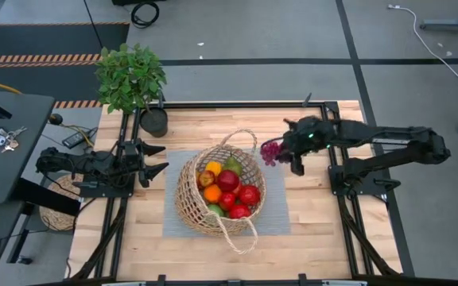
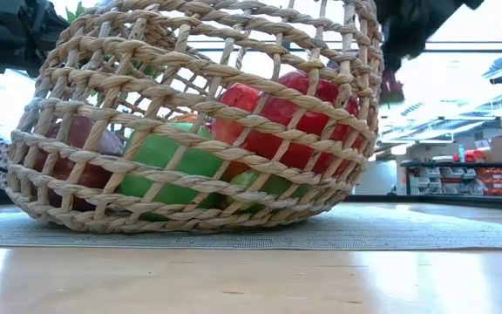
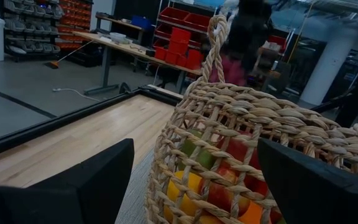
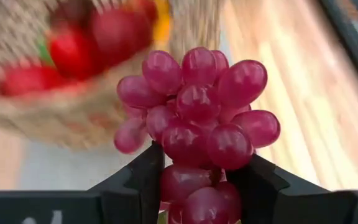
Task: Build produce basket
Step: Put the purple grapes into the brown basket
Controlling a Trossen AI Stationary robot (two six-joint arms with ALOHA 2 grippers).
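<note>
Tan open-weave basket at mid-table on a grey mat, tilted, thin loop handles at far and near rim. Inside: red apples, an orange, a yellow pepper, a green pear, green fruit low against the weave. Just beside the far right rim, a purple grape bunch, glossy and round-berried, clamped in the right gripper above the mat. Left gripper just left of the basket, fingers spread wide, holding nothing. Potted plant at the far left corner.
</note>
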